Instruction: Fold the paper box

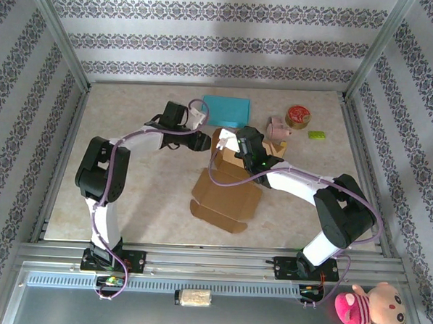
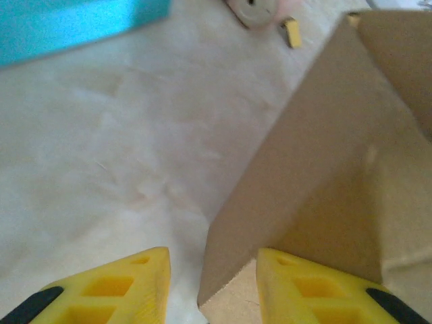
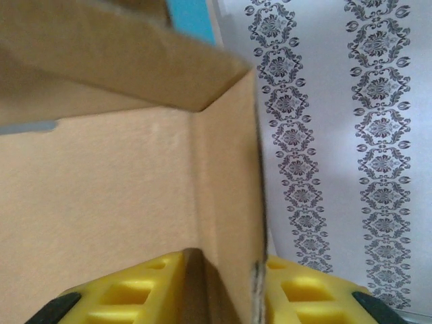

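Left wrist view: left claw (image 2: pixel 212 260) stood released, astride a raised panel corner of the paper box (image 1: pixel 228 195), with a gap on one side. Box sat half-erected near the middle of the table (image 1: pixel 132 114). Judged light, stiff card, hinging at creases; best held by panel edges. The right claw (image 3: pixel 223 263) was part open astride its upright wall.

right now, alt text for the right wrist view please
The right gripper straddles a side wall of the brown paper box with open yellow fingers, close up at an inside corner. Purple-patterned wallpaper stands behind on the right.
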You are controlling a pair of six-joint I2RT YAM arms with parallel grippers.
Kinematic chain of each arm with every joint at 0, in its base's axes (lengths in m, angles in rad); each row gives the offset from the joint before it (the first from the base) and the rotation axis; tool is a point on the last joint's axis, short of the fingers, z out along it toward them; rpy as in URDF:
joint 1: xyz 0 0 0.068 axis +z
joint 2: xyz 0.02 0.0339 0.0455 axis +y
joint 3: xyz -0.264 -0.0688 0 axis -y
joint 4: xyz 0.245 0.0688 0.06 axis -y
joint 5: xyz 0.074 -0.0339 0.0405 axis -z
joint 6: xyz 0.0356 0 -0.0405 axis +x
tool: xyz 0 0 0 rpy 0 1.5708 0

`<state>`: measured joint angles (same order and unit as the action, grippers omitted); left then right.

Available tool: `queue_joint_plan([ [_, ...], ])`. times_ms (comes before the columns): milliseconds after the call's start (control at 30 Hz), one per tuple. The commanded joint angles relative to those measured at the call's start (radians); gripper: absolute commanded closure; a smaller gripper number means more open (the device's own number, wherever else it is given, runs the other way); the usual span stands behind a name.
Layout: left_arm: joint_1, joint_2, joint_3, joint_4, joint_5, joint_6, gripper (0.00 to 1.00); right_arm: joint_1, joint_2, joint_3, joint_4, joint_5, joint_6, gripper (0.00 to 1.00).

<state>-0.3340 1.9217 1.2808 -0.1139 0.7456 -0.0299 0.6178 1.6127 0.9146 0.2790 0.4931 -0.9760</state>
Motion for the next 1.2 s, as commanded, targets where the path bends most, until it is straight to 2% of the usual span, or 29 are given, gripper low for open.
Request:
queue_joint_plan([
  [0,-0.018,-0.034,-0.042,0.063,0.136,0.007,0.61,0.000,0.009,0.012,0.027,0.013,-0.012,0.69],
  [200,-0.022,-0.030,-0.095,0.079,0.219,0.050,0.55,-0.001,0.002,-0.003,0.029,0.007,-0.017,0.74],
  [333,-0.022,-0.036,-0.110,0.117,0.218,0.024,0.54,-0.007,-0.016,-0.033,0.018,-0.024,-0.005,0.80],
  [433,-0.019,-0.043,-0.112,0.115,0.174,0.019,0.52,-0.025,-0.028,-0.031,-0.040,-0.068,0.029,0.80],
  [500,-0.017,-0.049,-0.113,0.111,0.145,0.021,0.51,-0.055,-0.040,-0.002,-0.150,-0.144,0.057,0.68],
  [533,-0.015,-0.053,-0.115,0.106,0.134,0.021,0.51,-0.091,-0.037,0.056,-0.308,-0.232,0.099,0.60],
  [567,-0.015,-0.057,-0.116,0.107,0.115,0.013,0.51,-0.134,-0.017,0.135,-0.469,-0.312,0.155,0.55],
  [667,-0.013,-0.068,-0.113,0.082,0.079,-0.008,0.50,-0.236,0.093,0.369,-0.782,-0.464,0.279,0.36],
  [767,-0.012,-0.093,-0.124,0.078,0.078,-0.036,0.48,-0.307,0.216,0.598,-1.021,-0.579,0.341,0.19],
  [833,-0.011,-0.116,-0.141,0.089,0.081,-0.051,0.47,-0.333,0.311,0.739,-1.155,-0.637,0.353,0.13],
  [933,-0.012,-0.147,-0.166,0.092,0.077,-0.054,0.45,-0.367,0.450,0.929,-1.284,-0.682,0.368,0.10],
  [1067,-0.012,-0.167,-0.174,0.059,0.081,-0.044,0.42,-0.378,0.574,1.082,-1.349,-0.695,0.374,0.11],
  [1167,-0.011,-0.177,-0.185,0.061,0.079,-0.045,0.40,-0.377,0.623,1.119,-1.344,-0.684,0.370,0.12],
])
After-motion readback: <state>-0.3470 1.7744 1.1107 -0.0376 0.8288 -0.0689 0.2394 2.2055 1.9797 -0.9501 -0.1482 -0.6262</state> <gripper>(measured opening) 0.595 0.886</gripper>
